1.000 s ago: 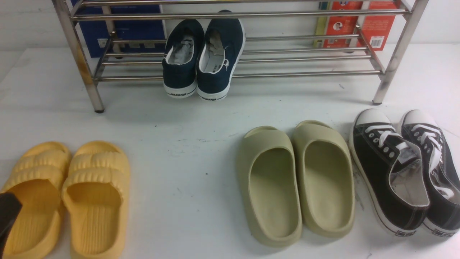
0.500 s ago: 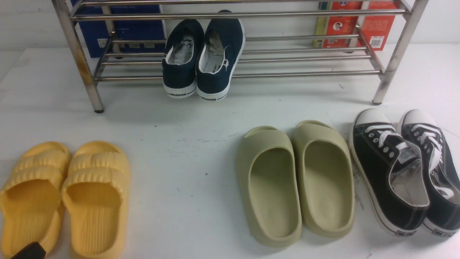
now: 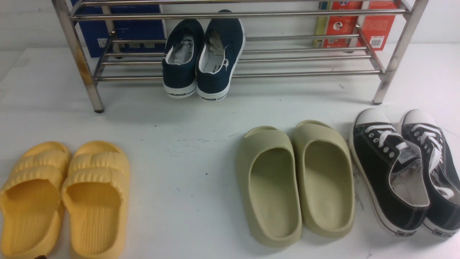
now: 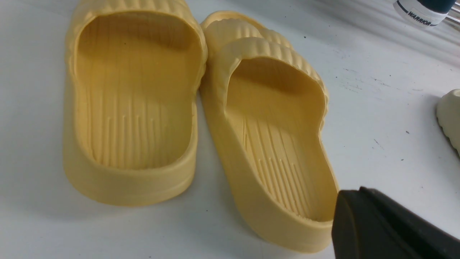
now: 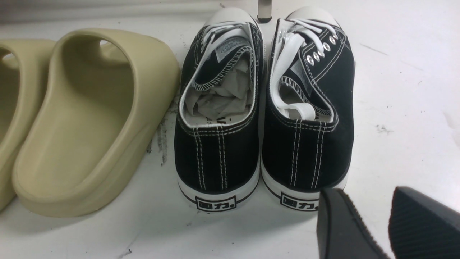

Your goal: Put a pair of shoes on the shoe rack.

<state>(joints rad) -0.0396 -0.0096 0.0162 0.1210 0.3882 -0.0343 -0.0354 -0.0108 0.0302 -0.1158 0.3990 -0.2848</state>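
Sitting on the lowest shelf of the rack (image 3: pixel 305 75), left of its middle: navy shoes (image 3: pixel 203 61), side by side and touching. Long axis straight away from the robot, toes to the back, heels with the "WARRIOR" label past the front bar and toward the camera. Right shoe leaning a little to its outer side.

Left jaws, a dark tip low in the left wrist view: pressed together, pinching nothing, just beside the heel of a yellow slide (image 4: pixel 273 144), above the worktop (image 3: pixel 179 126). Shoes far ahead of them and slightly to the right.

Right jaws: spread a little, empty, just behind the heels of the black sneakers (image 5: pixel 262 118), near the olive slides (image 5: pixel 90 118). Shoes far ahead and well to the left.

Judging from this, pair probably already placed. For any correction, left arm somewhat nearer; pushing from the heels along the long axis seems the natural way.
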